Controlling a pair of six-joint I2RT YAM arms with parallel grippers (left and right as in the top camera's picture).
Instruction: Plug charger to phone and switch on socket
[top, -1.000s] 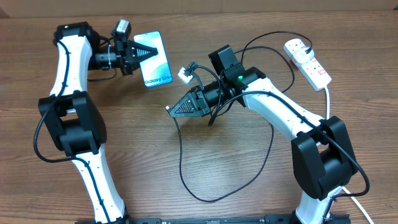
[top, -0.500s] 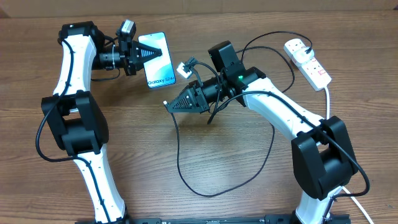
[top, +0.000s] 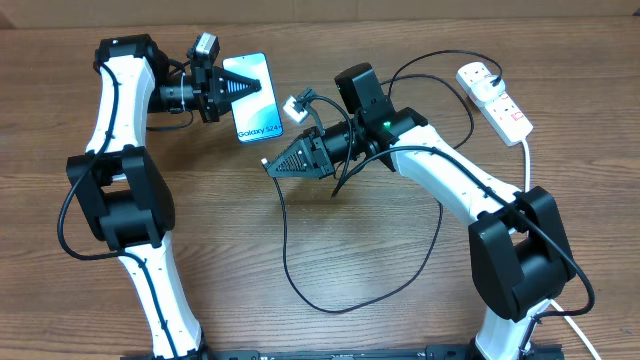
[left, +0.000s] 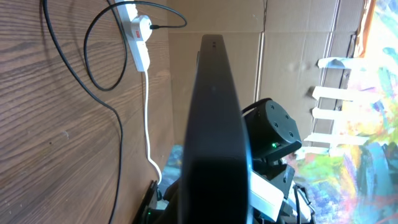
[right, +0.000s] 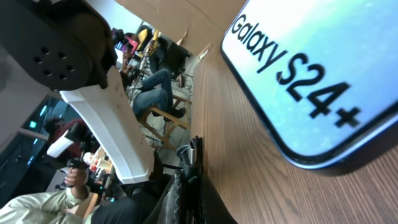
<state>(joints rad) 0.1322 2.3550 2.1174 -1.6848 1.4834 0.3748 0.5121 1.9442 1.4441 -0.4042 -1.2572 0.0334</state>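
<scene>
The phone (top: 256, 103), with its light blue screen reading "Galaxy S24+", faces up at the back left, and my left gripper (top: 243, 86) is shut on its upper part. The left wrist view sees the phone (left: 214, 118) edge-on as a dark slab. My right gripper (top: 270, 167) is shut on the charger's connector end, a short way below the phone's lower edge and apart from it. The charger's black cable (top: 287, 250) hangs from there and loops across the table. The right wrist view shows the phone (right: 311, 56) close ahead of the shut fingers (right: 200, 193). The socket (top: 495, 98) lies at the back right.
The socket's thick white cord (top: 527, 165) runs down beside the right arm. Black cable loops (top: 436, 215) lie under and around the right arm. In the left wrist view the socket (left: 140, 37) and a cable loop (left: 93, 62) lie on the wooden table (top: 220, 260).
My left gripper carried the phone slightly to the right. My right gripper moved up and left with the charger end, closer to the phone. Over the last half second little has moved.
</scene>
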